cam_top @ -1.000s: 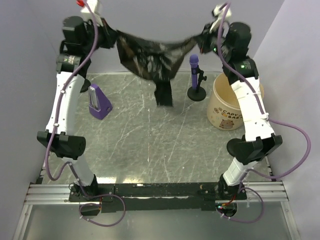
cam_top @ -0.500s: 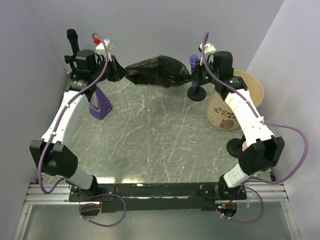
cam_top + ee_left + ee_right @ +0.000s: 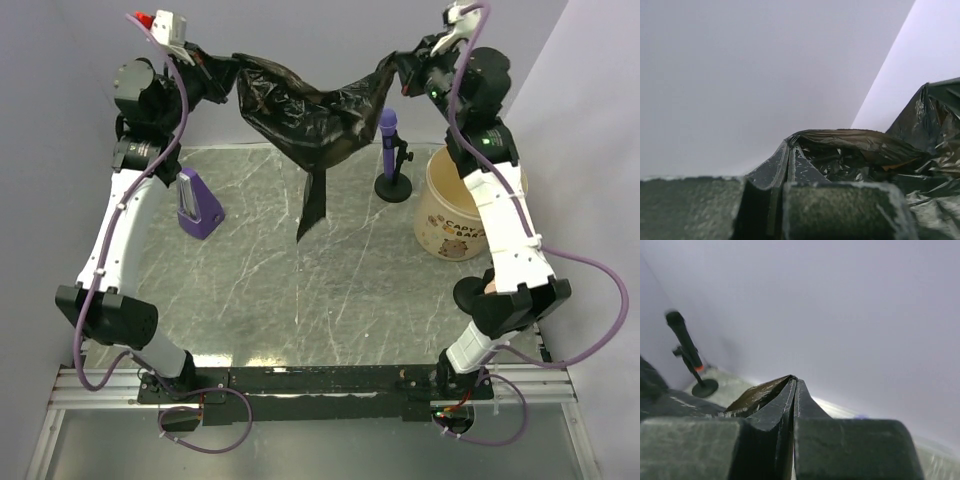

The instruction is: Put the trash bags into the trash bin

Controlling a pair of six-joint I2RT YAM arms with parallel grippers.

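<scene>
Left gripper [image 3: 788, 155] — pinched on trash bag [image 3: 875, 150]

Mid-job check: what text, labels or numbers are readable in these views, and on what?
"CAPY" over "BARA": dark lettering on the side of the trash bin, above its cartoon print; the final letters are small and less certain.
Metronome, microphone, trash bag: no readable marks.
Both wrist views: no text.

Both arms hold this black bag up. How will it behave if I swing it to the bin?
Likely floppy: the trash bag sags between the left gripper and right gripper, a tail dangling. Its thin, crinkled film probably weighs little. The tail could catch the purple microphone beside the trash bin.
</scene>
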